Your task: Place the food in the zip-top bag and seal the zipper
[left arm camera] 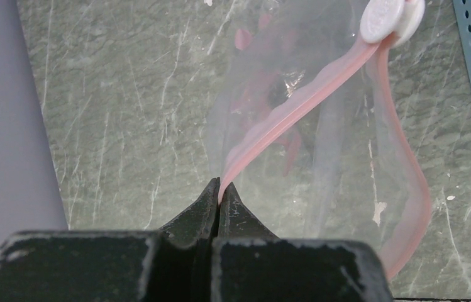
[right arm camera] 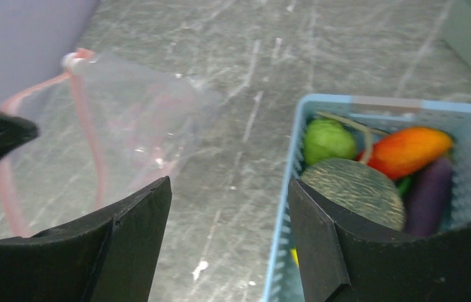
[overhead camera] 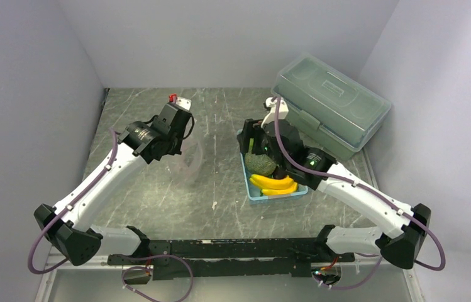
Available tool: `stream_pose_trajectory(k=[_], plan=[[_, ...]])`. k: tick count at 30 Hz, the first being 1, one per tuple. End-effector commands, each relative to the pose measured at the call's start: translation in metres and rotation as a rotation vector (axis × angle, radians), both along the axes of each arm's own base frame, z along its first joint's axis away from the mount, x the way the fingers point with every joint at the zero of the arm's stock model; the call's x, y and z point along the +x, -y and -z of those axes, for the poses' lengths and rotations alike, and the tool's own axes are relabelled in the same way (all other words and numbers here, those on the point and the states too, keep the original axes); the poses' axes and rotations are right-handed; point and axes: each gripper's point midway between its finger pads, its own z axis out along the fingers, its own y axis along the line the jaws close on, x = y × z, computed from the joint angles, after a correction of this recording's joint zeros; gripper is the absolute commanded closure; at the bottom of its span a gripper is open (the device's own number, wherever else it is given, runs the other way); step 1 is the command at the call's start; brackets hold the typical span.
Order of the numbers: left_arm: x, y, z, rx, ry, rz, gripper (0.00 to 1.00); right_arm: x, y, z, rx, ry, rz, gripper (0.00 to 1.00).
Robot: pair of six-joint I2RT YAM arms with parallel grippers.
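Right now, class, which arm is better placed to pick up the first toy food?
Right arm: the right gripper is open by the light blue basket of food; the left gripper is shut on the pink zipper.

Clear zip-top bag (right arm camera: 138, 126), pale pink zipper (left arm camera: 295, 107), against a grey-green, white-streaked worktop (overhead camera: 220, 189); at right, a perforated light blue basket (right arm camera: 371, 102) shows yellow bananas (overhead camera: 275, 184), dark-green netted melon (right arm camera: 355, 189), lime-green fruit (right arm camera: 327, 139), orange-red piece (right arm camera: 409, 151), purple eggplant (right arm camera: 427, 195).

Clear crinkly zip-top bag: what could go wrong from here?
The left gripper pinches only the narrow pink zipper strip by its tips, so the clear crinkly bag could slip free when loaded. The bag's mouth is a slack, narrow loop; the round dark-green netted melon in the light blue plastic basket may snag it.
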Motion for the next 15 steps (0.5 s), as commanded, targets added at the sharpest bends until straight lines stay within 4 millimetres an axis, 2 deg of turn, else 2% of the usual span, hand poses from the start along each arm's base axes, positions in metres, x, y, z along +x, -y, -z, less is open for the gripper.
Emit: stream_pose_trajectory(k=[1, 7, 15], plan=[[0.009, 0.016, -0.003, -0.032, 0.013, 0.037, 1.0, 0.007, 0.043, 0.024, -0.111, -0.039, 0.094, 0.26], [0.017, 0.023, 0.006, -0.019, -0.016, 0.039, 1.0, 0.013, 0.075, 0.052, -0.184, -0.102, 0.196, 0.15], [0.02, 0.023, 0.017, -0.018, -0.013, 0.015, 1.0, 0.027, 0.091, 0.086, -0.167, -0.183, 0.232, 0.11]])
